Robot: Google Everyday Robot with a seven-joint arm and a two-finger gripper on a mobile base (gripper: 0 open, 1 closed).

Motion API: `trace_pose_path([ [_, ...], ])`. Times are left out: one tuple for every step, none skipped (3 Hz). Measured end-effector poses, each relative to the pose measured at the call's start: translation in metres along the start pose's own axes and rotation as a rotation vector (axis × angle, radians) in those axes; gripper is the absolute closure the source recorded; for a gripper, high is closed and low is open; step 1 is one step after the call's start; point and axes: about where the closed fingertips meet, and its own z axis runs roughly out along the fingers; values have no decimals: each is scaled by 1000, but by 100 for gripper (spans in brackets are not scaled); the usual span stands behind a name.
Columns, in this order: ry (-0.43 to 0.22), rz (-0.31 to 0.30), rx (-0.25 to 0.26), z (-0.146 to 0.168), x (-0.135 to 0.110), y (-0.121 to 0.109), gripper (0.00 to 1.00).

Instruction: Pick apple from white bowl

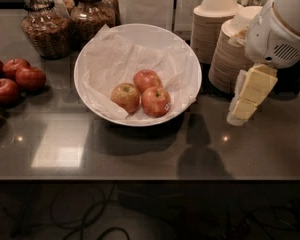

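Note:
The white bowl, wide and lined with crinkled white paper, stands at the middle of the dark counter. Three apples lie in it. The yellow-golden apple with red blush is the left one. A redder apple lies behind it and a red apple with a small sticker lies to its right, touching both. My gripper hangs from the white arm at the right, above the counter just outside the bowl's right rim, in front of the beige bowl stacks. It holds nothing that I can see.
Stacked beige disposable bowls stand at the back right. Several dark-red apples lie at the left edge. Glass jars of snacks stand at the back left. The counter's front edge runs below the bowl.

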Motion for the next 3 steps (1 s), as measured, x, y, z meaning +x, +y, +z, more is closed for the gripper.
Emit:
trace_pose_path([
  [-75,-54,-24,16,-35,-4,0],
  [-138,-114,-36,27,-69,-6,0],
  [-206,-188,-38,40,-103,-4,0],
])
